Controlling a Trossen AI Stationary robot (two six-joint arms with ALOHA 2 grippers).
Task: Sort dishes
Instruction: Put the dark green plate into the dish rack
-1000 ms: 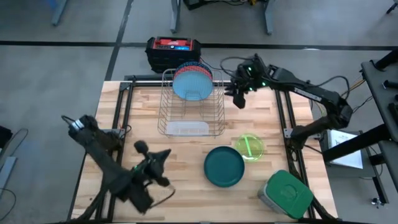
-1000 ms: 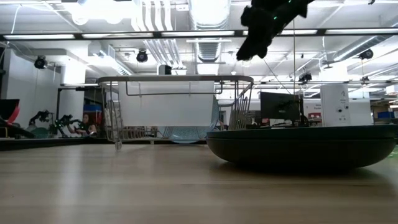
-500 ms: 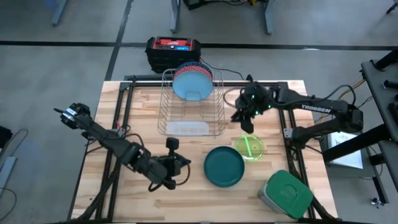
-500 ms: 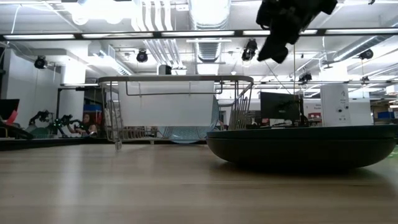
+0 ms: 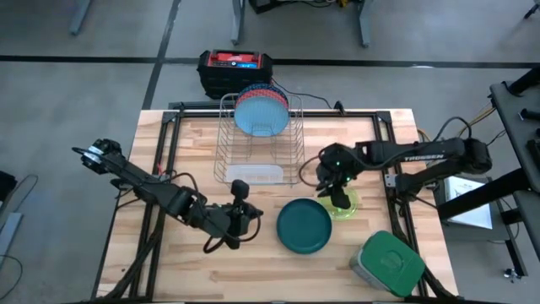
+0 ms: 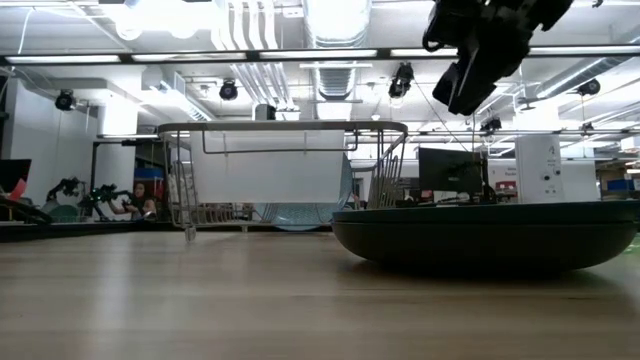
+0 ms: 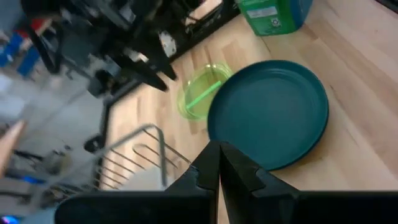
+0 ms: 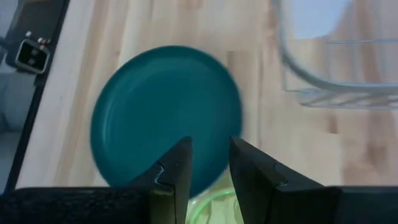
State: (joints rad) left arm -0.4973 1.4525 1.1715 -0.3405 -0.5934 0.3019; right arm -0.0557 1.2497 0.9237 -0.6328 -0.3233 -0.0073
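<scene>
Right end effector (image 5: 336, 192) moved over neon-green bowl (image 5: 341, 203), fingers slightly apart, empty

One camera looks straight down on the whole table (image 5: 211, 143); another sits at tabletop level, facing the room. Both wrist cameras look down closely, sharing the green plate (image 7: 273, 112).

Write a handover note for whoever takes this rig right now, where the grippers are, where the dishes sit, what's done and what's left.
Left gripper: fingers shut, empty, beside the dark green plate.
Right gripper: fingers slightly apart, holding nothing, over the neon-green cup.
Done: blue and red plates stand in the wire rack.
Left: the green plate and the cup lie loose on the table.
</scene>
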